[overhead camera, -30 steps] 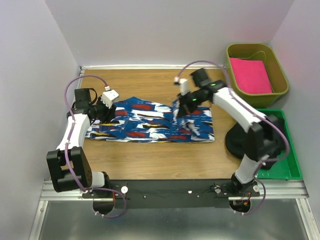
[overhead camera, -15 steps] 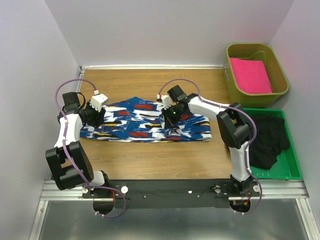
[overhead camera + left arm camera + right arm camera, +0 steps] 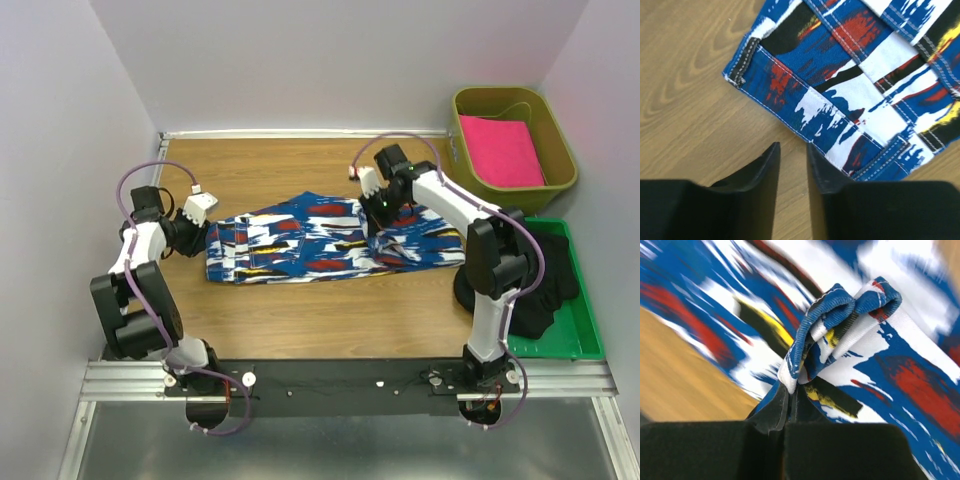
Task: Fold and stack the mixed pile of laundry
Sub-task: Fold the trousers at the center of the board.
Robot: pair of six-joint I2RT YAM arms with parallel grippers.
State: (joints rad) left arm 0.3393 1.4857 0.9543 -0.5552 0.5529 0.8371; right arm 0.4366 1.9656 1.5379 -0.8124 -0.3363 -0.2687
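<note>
The long blue cloth [image 3: 320, 240] with white, red and black blotches lies stretched across the middle of the table. My right gripper [image 3: 378, 210] is over its right part, shut on a bunched-up fold of it [image 3: 840, 305], which it lifts off the rest; the fingertips [image 3: 790, 390] pinch the hem. My left gripper [image 3: 195, 240] sits just off the cloth's left end, jaws a little apart and empty [image 3: 792, 147], over bare wood beside the cloth's stitched edge [image 3: 855, 75]. The plain black garment [image 3: 548, 285] lies in the green tray.
The green tray [image 3: 585, 345] stands at the right edge of the table. An olive bin [image 3: 505, 100] at the back right holds a folded bright pink cloth [image 3: 500, 150]. White walls close in the left, back and right.
The blue cloth has slid right, and its left end is now clear of my left gripper. My right gripper has moved right and back with the fold in it.
</note>
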